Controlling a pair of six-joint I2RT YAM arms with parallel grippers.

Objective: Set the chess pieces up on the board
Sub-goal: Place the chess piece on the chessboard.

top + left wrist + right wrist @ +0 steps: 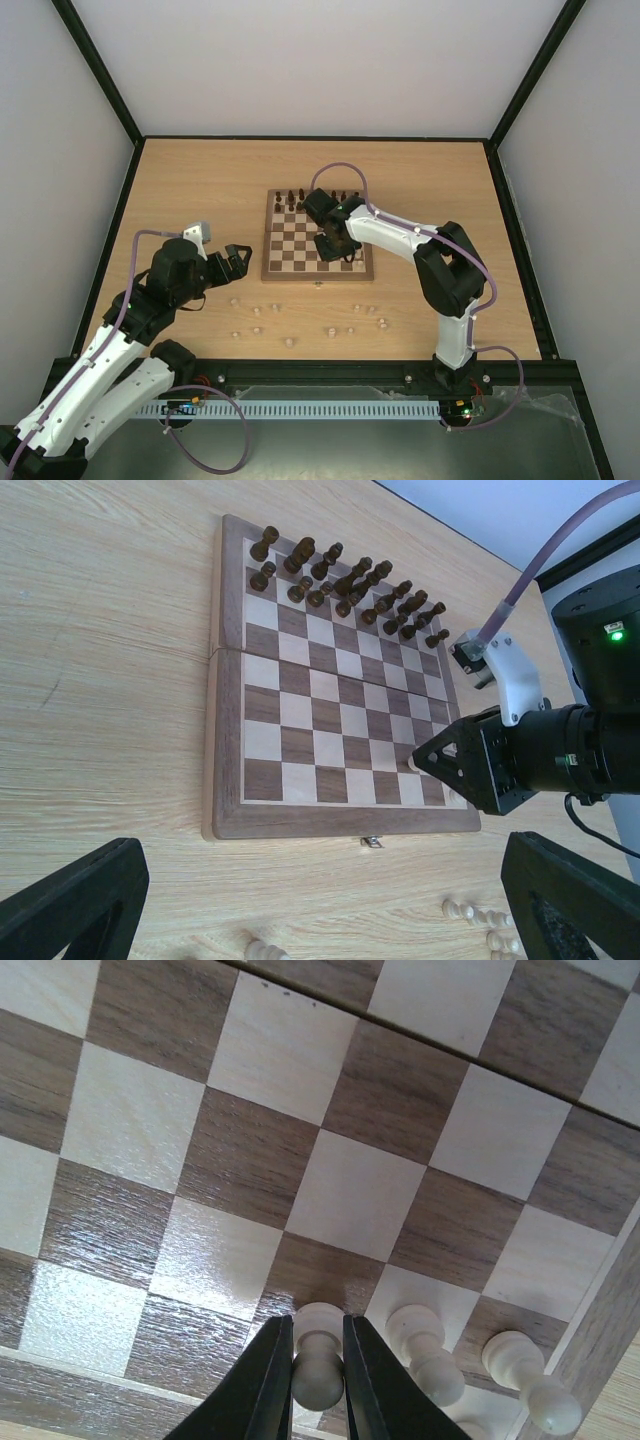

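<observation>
The board (290, 250) lies mid-table, with dark pieces (300, 197) lined up along its far rows. My right gripper (318, 1325) is shut on a pale pawn (320, 1360) that stands on a dark square near the board's (350, 1195) near right corner. Two more pale pawns (425, 1345) stand beside it on the same row. In the top view that gripper (330, 245) is low over the board. Several pale chess pieces (330, 330) lie scattered on the table in front of the board. My left gripper (235, 262) hangs open left of the board, holding nothing.
The left wrist view shows the board's front latch (371, 841), loose pale pieces (480, 915) on the wood nearby, and the right arm's wrist (520, 760) over the board's right side. Black frame rails (120, 230) edge the table.
</observation>
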